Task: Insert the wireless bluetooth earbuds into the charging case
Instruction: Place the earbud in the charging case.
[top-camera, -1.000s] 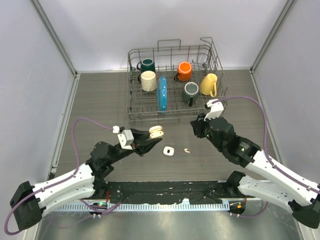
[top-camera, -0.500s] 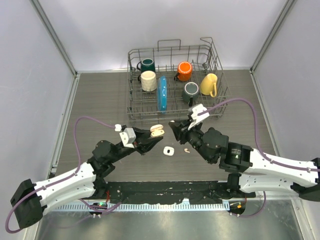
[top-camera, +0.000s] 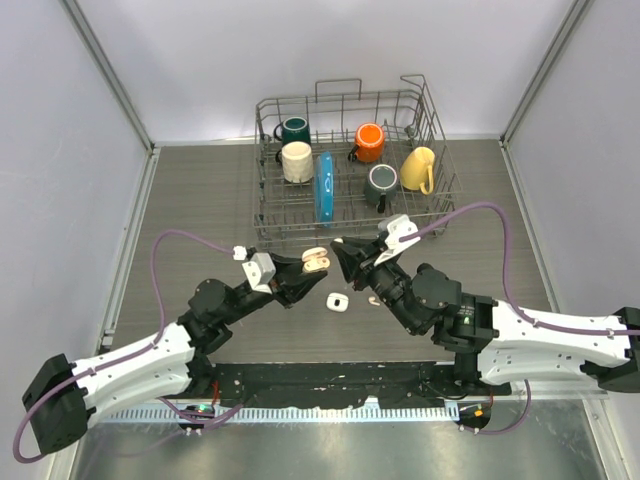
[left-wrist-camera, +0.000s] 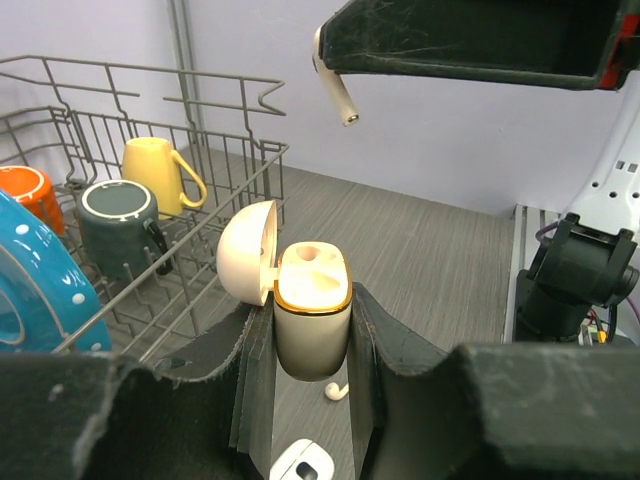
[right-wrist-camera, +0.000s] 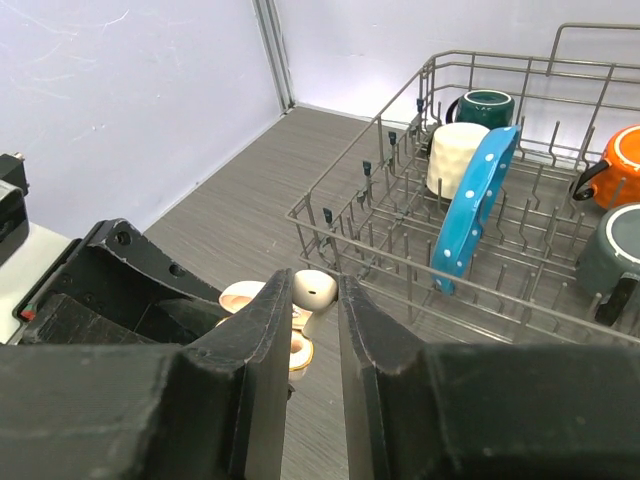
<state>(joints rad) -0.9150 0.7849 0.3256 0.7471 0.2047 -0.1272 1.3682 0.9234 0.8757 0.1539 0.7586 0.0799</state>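
Earbuds, two of which can be made out. The loose earbud lies on the table under the right pincer. The left wrist view shows only part of it, and in the top view it still shows just below the right gripper. Just beside it, at 5 o'clock from the charging case, sits a small white object with a dark slot. It is cut off at the bottom edge of the left wrist view, and what it is I cannot tell.

Above these, the left gripper is clamped on the body of the charging case. The case stands upright with its lid hinged open to 12 o'clock. One recess shows in its top; the rest of the inside is too small to read.

The right gripper is at 3 o'clock from the case, very near it, with its fingers almost together. They pinch the held earbud, whose stem pokes out below the fingertip.

Beyond them stands the wire dish rack, holding a blue plate on edge and teal, cream, orange, dark and yellow mugs.

A second ago the right gripper was well out at 3 o'clock and the loose earbud lay in plain sight. The gripper has since swung in towards the case, and the left one has edged forward.
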